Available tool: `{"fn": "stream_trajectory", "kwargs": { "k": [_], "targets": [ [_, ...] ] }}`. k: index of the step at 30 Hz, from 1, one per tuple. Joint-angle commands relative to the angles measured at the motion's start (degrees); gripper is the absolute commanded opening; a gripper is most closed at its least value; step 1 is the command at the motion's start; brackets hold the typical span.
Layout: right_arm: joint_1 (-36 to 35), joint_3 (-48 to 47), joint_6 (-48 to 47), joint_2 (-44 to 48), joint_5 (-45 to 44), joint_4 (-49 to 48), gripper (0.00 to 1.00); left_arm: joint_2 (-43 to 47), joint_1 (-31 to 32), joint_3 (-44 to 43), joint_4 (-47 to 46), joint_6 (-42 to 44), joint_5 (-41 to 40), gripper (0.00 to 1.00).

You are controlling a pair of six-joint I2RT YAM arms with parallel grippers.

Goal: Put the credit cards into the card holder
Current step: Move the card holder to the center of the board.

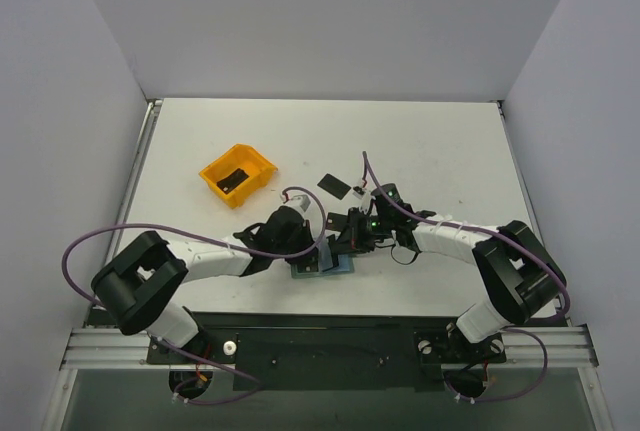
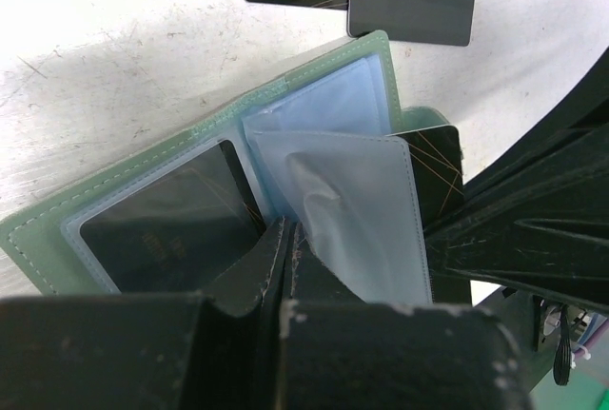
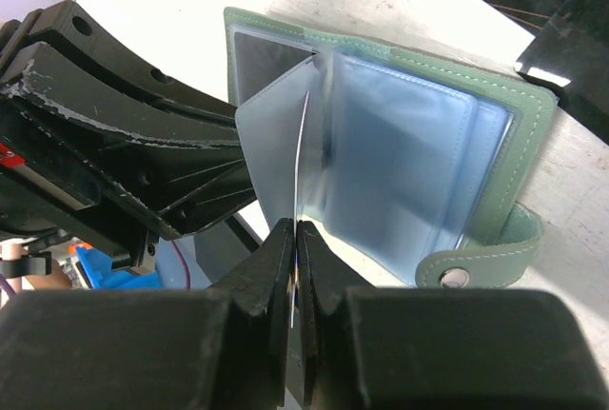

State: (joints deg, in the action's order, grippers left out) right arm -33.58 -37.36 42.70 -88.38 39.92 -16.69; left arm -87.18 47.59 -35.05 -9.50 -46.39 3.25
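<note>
1. Right gripper (image 3: 296, 239) jaws are pinched tight on a credit card (image 2: 434, 163), seen edge-on, with its tip at the mouth of a clear sleeve (image 2: 352, 210).
2. Left gripper (image 2: 288, 239) jaws are closed, apparently on that sleeve's lower edge, lifting it off the card holder (image 3: 533, 148). The card holder lies open on the table (image 1: 420, 141), front centre.
3. Risk: the sleeve is creased, so the card corner could catch the fold, buckle it, or slide outside the pocket.
4. Risk: a hard push may drag the unpinned card holder or pull the sleeve out of the left pinch.
5. Risk: the two grippers are very close, so a collision is likely if either drifts.
6. Pose: both arms are folded inward with wrists low, facing each other over the card holder.
</note>
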Motion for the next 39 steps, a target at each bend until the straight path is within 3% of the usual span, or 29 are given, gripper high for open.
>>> {"fn": "stream_trajectory", "kwargs": {
  "k": [1,12,20,31,39],
  "targets": [
    [-0.17,-0.08,1.60,1.37,2.97,-4.76,0.00,3.94,-0.13,-4.24,2.63,1.48,-0.08,0.00],
    [-0.25,-0.78,1.07,1.54,2.44,-3.70,0.00,4.21,-0.92,-6.26,13.70,4.11,-2.72,0.00],
    [-0.34,-1.13,0.55,1.02,2.09,-2.91,0.00,8.42,-0.92,-5.82,20.82,6.05,-9.13,0.18],
    [-3.50,-5.25,0.63,-2.67,1.74,-2.30,0.00,20.37,-1.98,-5.21,28.74,5.88,-15.20,0.13],
    [-5.97,-7.99,2.92,-10.22,-0.19,-4.32,0.00,26.97,-3.21,-2.49,28.66,5.52,-16.17,0.10]
  ]
}}
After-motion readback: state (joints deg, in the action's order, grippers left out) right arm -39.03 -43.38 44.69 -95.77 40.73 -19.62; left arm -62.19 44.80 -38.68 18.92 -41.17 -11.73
